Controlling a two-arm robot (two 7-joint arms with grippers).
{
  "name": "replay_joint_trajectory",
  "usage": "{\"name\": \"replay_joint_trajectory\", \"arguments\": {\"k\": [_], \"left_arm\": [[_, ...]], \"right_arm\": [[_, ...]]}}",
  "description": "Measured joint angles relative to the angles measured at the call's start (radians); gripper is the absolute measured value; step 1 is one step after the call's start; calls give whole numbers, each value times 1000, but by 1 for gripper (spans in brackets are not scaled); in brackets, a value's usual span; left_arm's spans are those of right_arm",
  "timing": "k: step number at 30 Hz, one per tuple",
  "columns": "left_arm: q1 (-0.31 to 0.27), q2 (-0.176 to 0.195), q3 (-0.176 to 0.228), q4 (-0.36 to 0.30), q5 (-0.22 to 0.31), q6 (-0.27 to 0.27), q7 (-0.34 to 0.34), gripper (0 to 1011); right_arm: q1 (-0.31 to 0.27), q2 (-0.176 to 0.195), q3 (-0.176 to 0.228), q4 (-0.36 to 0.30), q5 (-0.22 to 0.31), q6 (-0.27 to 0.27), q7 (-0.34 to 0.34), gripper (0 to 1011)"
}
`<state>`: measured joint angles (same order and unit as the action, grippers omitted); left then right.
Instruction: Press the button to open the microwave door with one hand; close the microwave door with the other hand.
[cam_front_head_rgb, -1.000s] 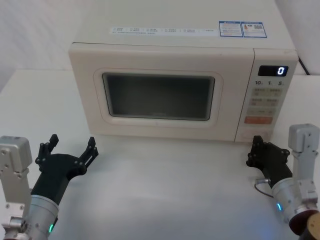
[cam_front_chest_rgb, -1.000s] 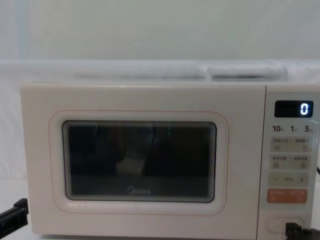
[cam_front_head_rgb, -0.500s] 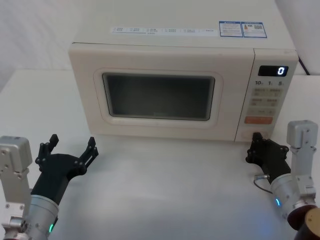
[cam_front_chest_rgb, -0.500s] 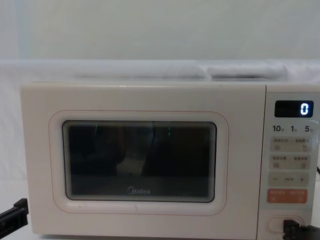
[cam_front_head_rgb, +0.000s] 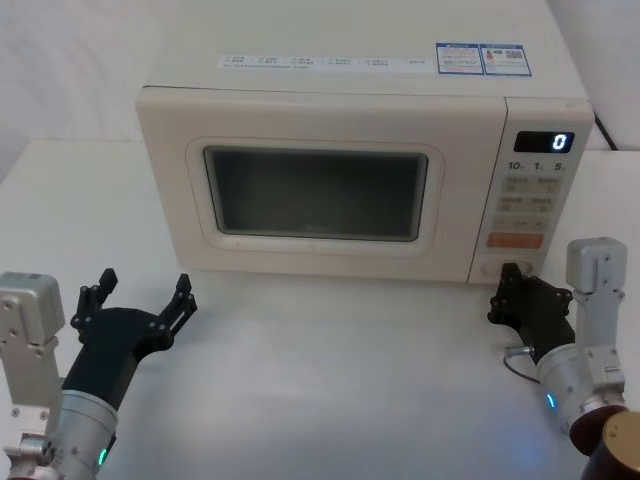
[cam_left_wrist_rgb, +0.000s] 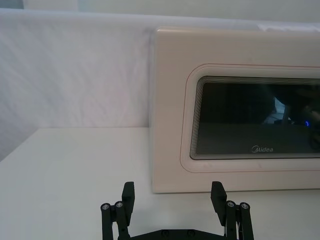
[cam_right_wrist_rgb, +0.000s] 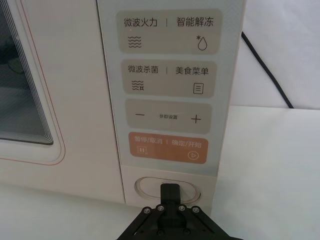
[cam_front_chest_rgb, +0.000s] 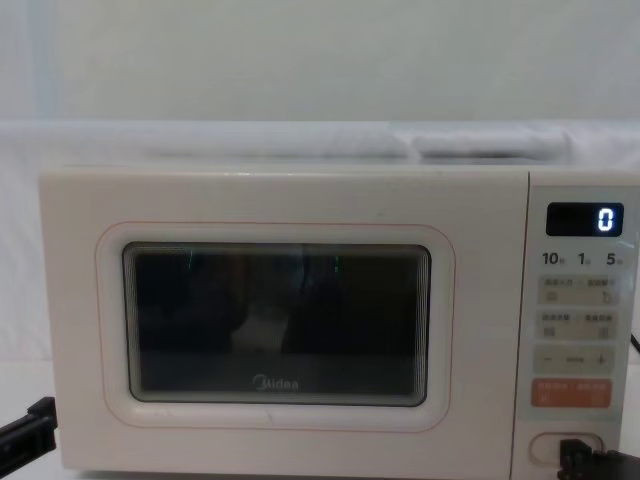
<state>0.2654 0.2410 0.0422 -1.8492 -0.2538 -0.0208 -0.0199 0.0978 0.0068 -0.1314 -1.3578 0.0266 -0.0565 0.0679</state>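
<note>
The cream microwave (cam_front_head_rgb: 340, 110) stands at the back of the table with its door (cam_front_head_rgb: 315, 190) shut; the door's dark window and Midea logo show in the chest view (cam_front_chest_rgb: 275, 320). The wide cream button (cam_right_wrist_rgb: 147, 188) sits at the bottom of the control panel, under the orange key (cam_right_wrist_rgb: 167, 148). My right gripper (cam_right_wrist_rgb: 170, 190) is shut, and its joined fingertips meet the middle of the button (cam_front_chest_rgb: 545, 447). The head view has this gripper (cam_front_head_rgb: 508, 278) at the microwave's lower right corner. My left gripper (cam_front_head_rgb: 142, 292) hovers open and empty in front of the microwave's left side, well short of the door (cam_left_wrist_rgb: 250, 115).
The white table (cam_front_head_rgb: 330, 370) stretches between the two arms in front of the microwave. A black power cord (cam_right_wrist_rgb: 267, 70) runs behind the microwave on the right. The display (cam_front_chest_rgb: 584, 218) reads 0.
My right gripper has crept forward and a little left until its tip reached the button. The door stays shut. The left arm has not moved.
</note>
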Motion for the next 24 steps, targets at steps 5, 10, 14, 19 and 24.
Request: {"name": "replay_joint_trajectory", "arguments": {"k": [5, 10, 14, 19, 24], "left_arm": [[0, 0, 0, 0, 0, 0, 0, 1001], [0, 0, 0, 0, 0, 0, 0, 1001], [0, 0, 0, 0, 0, 0, 0, 1001], [0, 0, 0, 0, 0, 0, 0, 1001], [0, 0, 0, 0, 0, 0, 0, 1001]], "right_arm": [[4, -2, -1, 6, -3, -2, -1, 0], [12, -5, -1, 14, -4, -2, -1, 0], [19, -7, -1, 21, -5, -4, -2, 0], [26, -11, -1, 29, -5, -5, -2, 0], [30, -14, -2, 36, -6, -8, -3, 0]]}}
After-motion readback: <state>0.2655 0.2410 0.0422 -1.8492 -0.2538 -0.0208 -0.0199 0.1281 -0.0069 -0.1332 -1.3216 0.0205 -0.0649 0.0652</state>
